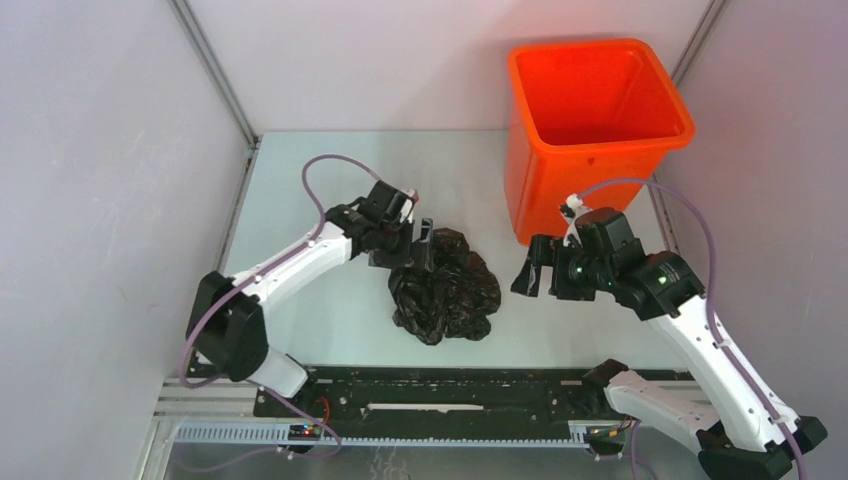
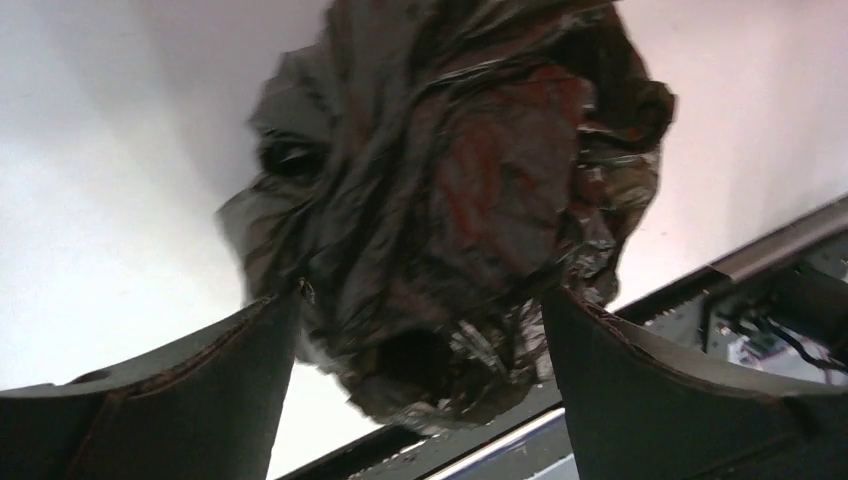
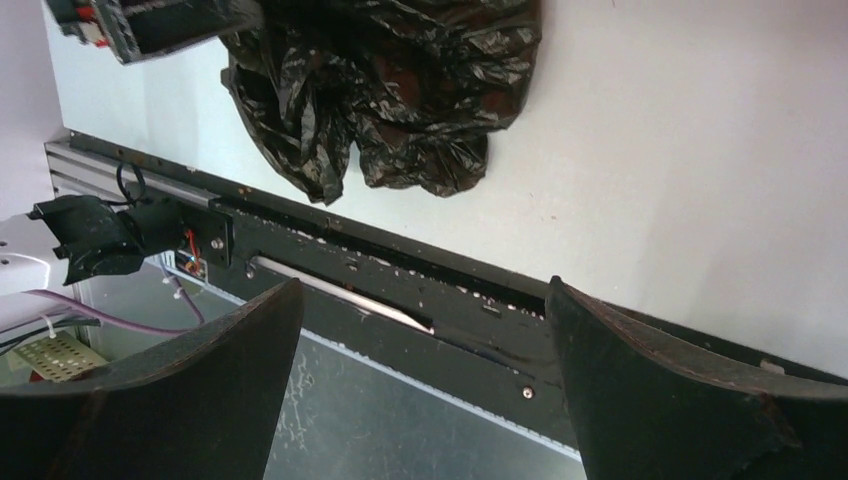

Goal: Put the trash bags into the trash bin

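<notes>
trash bag (image 1: pixel 445 287) lies crumpled on the table (image 1: pixel 300 190) at frame centre, outside the trash bin (image 1: pixel 545 195), which stands upright at upper right. left gripper (image 1: pixel 415 243) jaws apart, straddling the bag's upper-left edge, not clamped. right gripper (image 1: pixel 533 270) jaws apart, between bag and bin, gripping nothing.

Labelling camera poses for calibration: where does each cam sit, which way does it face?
Top external: above, behind the bases, looking down at table, trash bin, trash bag; both arms show.
Left wrist: on left arm, facing the bag close up; open left gripper shows.
Right wrist: facing the base rail; open right gripper shows.
Shared: all see the bag.
</notes>
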{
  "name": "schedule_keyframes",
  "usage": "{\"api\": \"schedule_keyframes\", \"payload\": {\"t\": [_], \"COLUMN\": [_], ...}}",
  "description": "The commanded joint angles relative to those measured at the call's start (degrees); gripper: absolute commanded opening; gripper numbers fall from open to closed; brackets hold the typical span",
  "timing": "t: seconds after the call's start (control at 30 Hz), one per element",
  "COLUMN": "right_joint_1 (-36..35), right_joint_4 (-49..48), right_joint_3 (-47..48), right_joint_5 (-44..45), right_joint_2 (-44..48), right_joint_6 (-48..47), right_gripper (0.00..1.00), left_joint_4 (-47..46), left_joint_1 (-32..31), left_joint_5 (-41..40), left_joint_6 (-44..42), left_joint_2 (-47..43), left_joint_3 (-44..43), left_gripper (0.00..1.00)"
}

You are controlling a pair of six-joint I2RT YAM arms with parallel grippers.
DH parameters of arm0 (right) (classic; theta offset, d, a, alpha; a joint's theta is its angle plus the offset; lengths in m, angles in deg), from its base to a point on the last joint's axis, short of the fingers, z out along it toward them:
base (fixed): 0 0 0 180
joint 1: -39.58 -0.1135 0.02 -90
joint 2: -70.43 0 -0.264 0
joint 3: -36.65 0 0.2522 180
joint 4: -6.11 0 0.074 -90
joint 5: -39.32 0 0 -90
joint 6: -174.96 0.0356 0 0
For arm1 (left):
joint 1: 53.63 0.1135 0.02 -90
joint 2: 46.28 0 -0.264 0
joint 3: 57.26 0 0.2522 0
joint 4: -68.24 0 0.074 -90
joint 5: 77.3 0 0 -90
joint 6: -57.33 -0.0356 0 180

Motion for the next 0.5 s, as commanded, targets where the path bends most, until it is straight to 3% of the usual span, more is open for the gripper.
{"api": "schedule_keyframes", "payload": {"t": [0.0, 0.2, 0.47], "right_joint_1": [0.3, 1.9, 8.1], "right_joint_4": [-9.3, -35.4, -51.8], "right_joint_3": [-1.0, -9.4, -10.2], "right_joint_5": [0.5, 14.2, 21.4], "right_joint_2": [-0.9, 0.6, -11.6], "right_joint_6": [0.9, 8.8, 15.3], "right_gripper": [1.0, 1.0, 1.0], "left_joint_4": [-8.6, -8.7, -11.8], "left_joint_1": [-1.6, -2.0, -2.0], "left_joint_5": [9.1, 5.6, 5.8], "left_joint_6": [2.2, 4.6, 9.0], "left_joint_2": [2.8, 4.1, -3.0], "left_joint_3": [-1.7, -1.2, 6.1], "left_gripper": [0.91, 0.66, 0.37]}}
